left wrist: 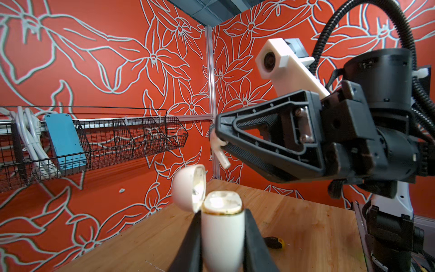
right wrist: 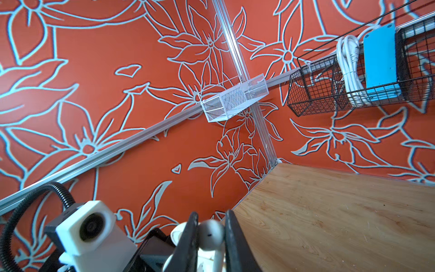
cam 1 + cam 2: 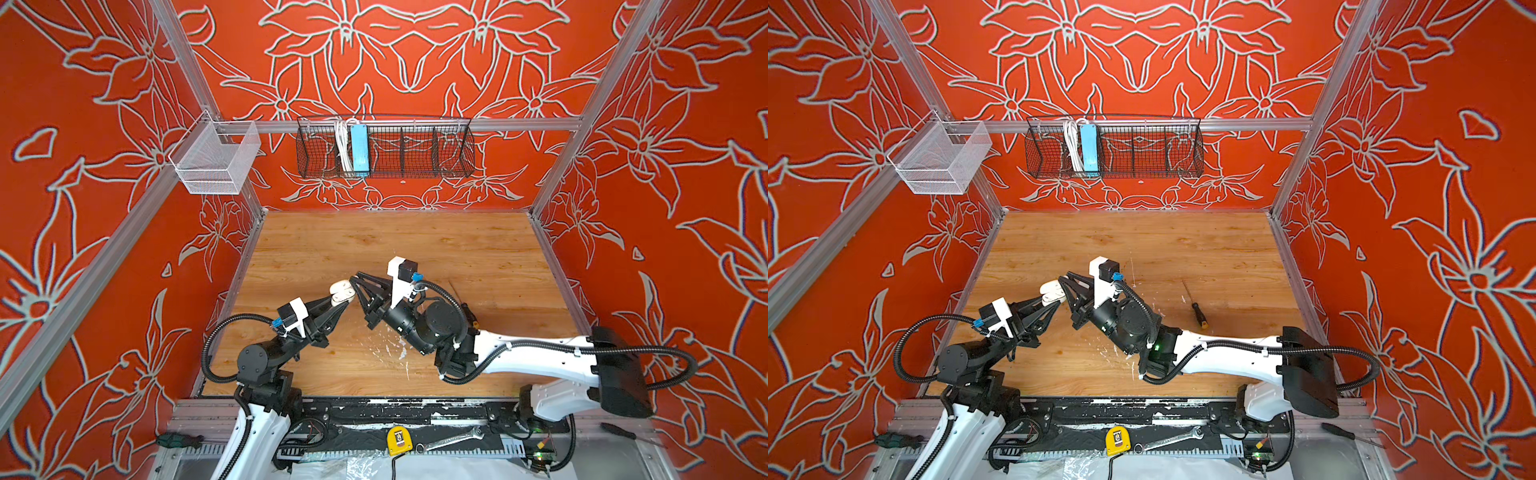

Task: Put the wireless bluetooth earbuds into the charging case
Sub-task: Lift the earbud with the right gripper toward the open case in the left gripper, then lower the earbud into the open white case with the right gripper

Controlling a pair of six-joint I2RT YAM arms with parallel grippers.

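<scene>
Red-orange walls printed with pale outlined flowers close in a wooden tabletop [image 3: 374, 241] on three sides, with aluminium rails running along them. On the left rail hangs a white mesh basket [image 3: 216, 160]. Further right, on the back rail, a long black wire basket [image 3: 415, 153] holds a coiled white cable [image 3: 343, 149] and a blue power strip [image 3: 359, 149] in one of its left compartments.

Low over the table, left of centre, the left gripper [image 3: 340, 300] is clamped on the white charging case [image 1: 222, 233], one finger pressed against each side of the body. The case stands upright between them with its hinged lid [image 1: 186, 188] swung open. Glare hides whether anything already sits inside the case.

Just to the right, the right gripper [image 3: 354, 279] reaches in toward the case. Its jaws are nearly closed, pinching the head of a white earbud [image 1: 221, 156]. The stem hangs down at a slant above the open mouth of the case, near it but not touching.

Further right on the table lies a screwdriver [image 3: 1198, 313] with a black and yellow handle. Along the front ledge, from left to right, lie a green-handled screwdriver [image 3: 178, 439], a wrench [image 3: 451, 439] and a black screwdriver [image 3: 619, 431].
</scene>
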